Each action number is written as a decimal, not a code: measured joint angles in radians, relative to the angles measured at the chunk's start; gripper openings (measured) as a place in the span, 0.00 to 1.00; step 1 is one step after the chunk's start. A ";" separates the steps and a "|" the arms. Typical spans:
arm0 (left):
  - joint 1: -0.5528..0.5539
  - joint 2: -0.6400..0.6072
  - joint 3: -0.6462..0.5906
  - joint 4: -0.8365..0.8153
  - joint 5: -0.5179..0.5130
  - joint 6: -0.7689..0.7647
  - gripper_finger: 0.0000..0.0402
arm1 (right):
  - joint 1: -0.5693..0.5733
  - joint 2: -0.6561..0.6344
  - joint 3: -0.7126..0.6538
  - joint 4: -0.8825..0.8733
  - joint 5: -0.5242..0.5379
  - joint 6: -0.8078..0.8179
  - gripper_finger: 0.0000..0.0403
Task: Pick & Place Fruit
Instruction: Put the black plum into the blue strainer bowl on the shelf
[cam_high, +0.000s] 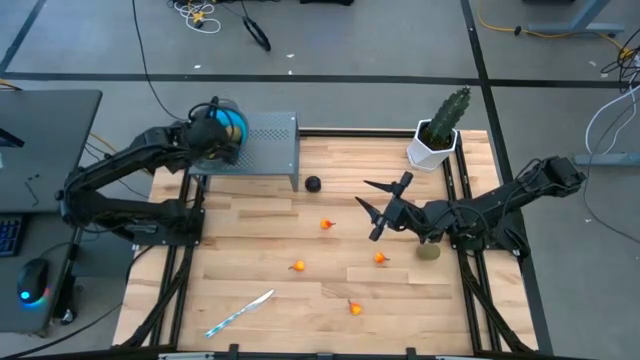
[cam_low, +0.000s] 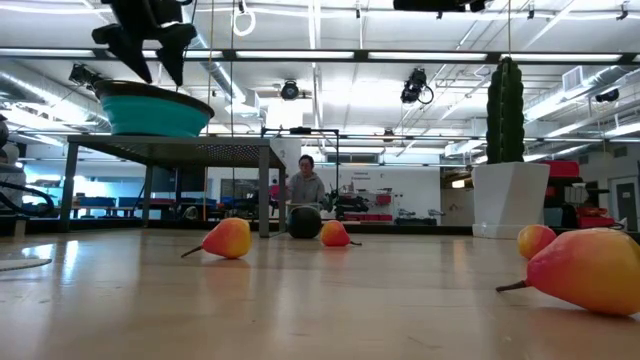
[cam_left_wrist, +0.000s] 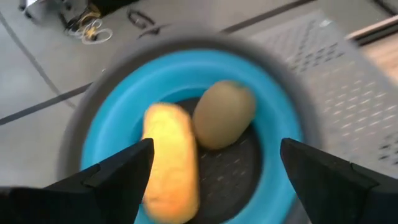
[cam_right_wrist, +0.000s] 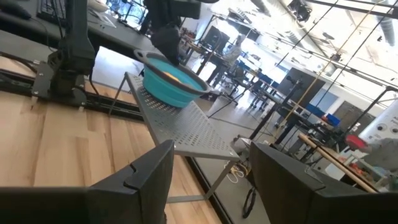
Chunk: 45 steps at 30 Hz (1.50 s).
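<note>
Two toy fruits, a yellow-orange oblong (cam_left_wrist: 171, 163) and an olive-brown oval (cam_left_wrist: 224, 115), are already lying side by side, touching, inside the round blue bowl (cam_left_wrist: 124, 112) on the perforated grey metal stand (cam_high: 268, 142). The left tool (cam_left_wrist: 211, 163) is being held directly above that bowl, fingers apart, nothing clamped.

The right tool (cam_high: 383, 204) is being held over the middle-right of the wooden worktop (cam_high: 250, 250), fingers spread, empty. A second olive-brown oval (cam_high: 428, 252) is lying under or just beside the right arm near the worktop's right edge. Four small orange-red pieces (cam_high: 327, 225) are scattered across the worktop centre, and a small black ball (cam_high: 313, 184) is sitting just beside the stand. A white-and-blue knife-like stick (cam_high: 239, 312) and a green cactus in a white pot (cam_high: 440, 132) are being left alone.

Judged step: next pick by the right arm. It is best done by lowering straight down over one orange-red piece, closing across its body rather than its thin stem, since such round pieces are likely to roll.
</note>
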 joint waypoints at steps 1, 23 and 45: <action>-0.012 0.000 0.000 0.020 -0.001 0.000 0.88 | -0.002 0.000 0.000 0.001 -0.015 0.008 0.55; -0.459 0.027 -0.134 0.625 -0.152 0.131 0.84 | -0.021 0.000 0.000 0.066 -0.084 0.029 0.55; -0.546 0.151 -0.247 1.239 -0.065 0.624 0.84 | -0.276 0.180 0.001 0.020 -0.417 0.312 0.55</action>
